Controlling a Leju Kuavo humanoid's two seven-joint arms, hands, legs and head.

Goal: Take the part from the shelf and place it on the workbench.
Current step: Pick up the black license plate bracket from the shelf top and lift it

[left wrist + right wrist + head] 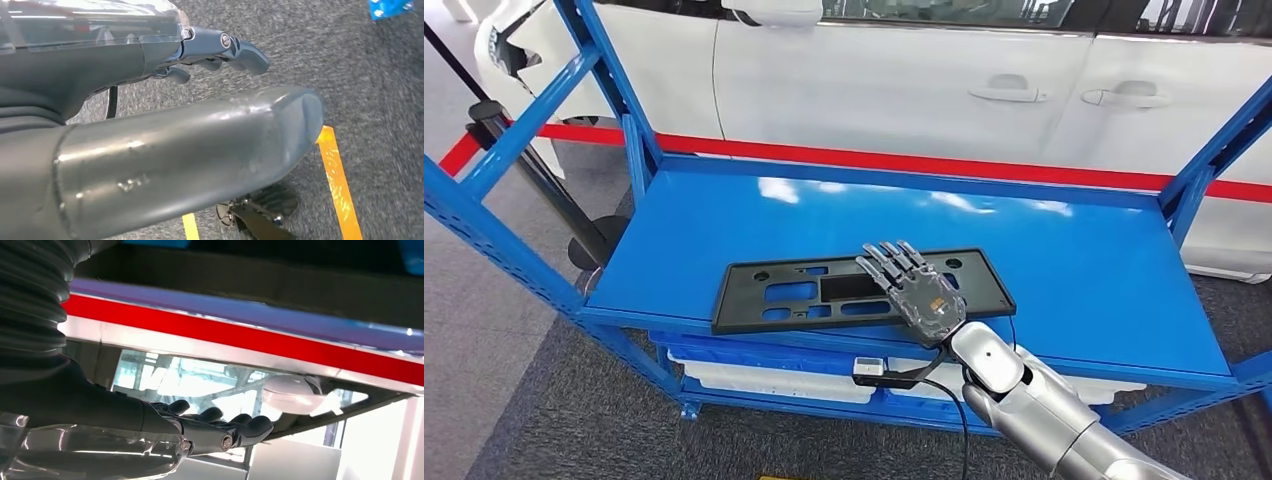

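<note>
While the part lies flat on the blue shelf, near its front edge, we see the right hand stretched out above it, fingers straight and a little apart, holding nothing. In the head view the hand covers the right half of the part, but we cannot tell if the palm already touches it or only hovers over it. The left hand hangs down over the grey floor; its fingers are open, nearly straight, and there is nothing in them.

We judge that the task is in its first step: the reach to the part, with the grasp not yet made. The part is wide, thin and flat, so we think the next move needs the fingers to come under or around one long edge, perhaps the front one, before any lift. One hand at the right side may let the left end sag or swing. The workbench is not seen here.
</note>
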